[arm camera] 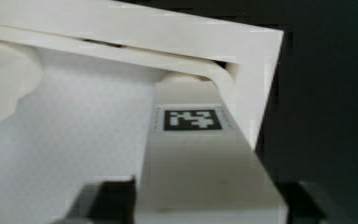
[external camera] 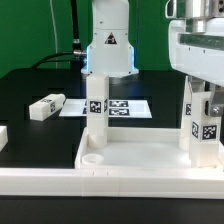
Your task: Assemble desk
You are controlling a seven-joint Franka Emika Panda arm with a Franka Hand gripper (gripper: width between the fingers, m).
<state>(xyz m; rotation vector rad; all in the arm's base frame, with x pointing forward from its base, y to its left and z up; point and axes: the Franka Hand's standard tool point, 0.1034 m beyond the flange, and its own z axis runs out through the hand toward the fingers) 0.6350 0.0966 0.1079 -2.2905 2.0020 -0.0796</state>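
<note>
We record one white leg (arm camera: pixel 208 165) bearing a black-and-white square tag (arm camera: pixel 194 120). The hand (arm camera: pixel 206 205) flanks it and grips it.

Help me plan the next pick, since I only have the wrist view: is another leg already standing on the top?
Observer: Yes. An upright leg stands at a corner of the top, on the exterior view's left.
Operator: Any spare legs?
Observer: A loose leg lies flat on the table, to the exterior view's left of the marker board.
Operator: Any free socket?
Observer: The socket just in front of the upright leg has no leg in it.
</note>
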